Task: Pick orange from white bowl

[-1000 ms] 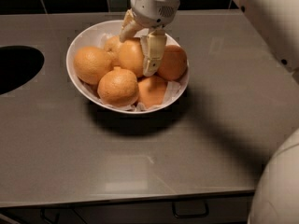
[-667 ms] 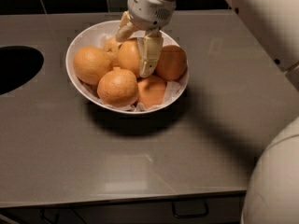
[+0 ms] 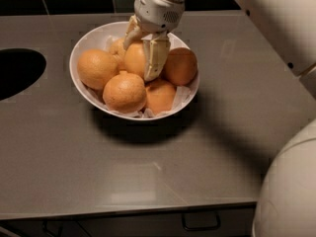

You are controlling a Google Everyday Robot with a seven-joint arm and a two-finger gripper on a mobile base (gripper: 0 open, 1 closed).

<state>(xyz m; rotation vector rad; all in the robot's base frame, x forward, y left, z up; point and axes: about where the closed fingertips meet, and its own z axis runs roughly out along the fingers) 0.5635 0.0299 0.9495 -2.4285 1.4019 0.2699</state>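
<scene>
Dark round opening [image 3: 17,73] in surface [image 3: 148,172], far left. White bowl [image 3: 98,36] left of centre, paper-lined, heaped with fruit. Orange [image 3: 133,60] mid-back of heap. Pincer [image 3: 140,58] spread open, astride it, one finger each flank. Likely firm, smooth rind, moderately heavy, rolls; grip across widest girth, gentle squeeze. Neighbours touch it, so lift straight up.

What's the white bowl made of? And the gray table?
The white bowl looks like glazed ceramic, maybe plastic: smooth, shiny rim. The table looks like gray laminate or stone, with a soft sheen. The gripper, down at the middle orange in the bowl, looks like cream plastic.
</scene>
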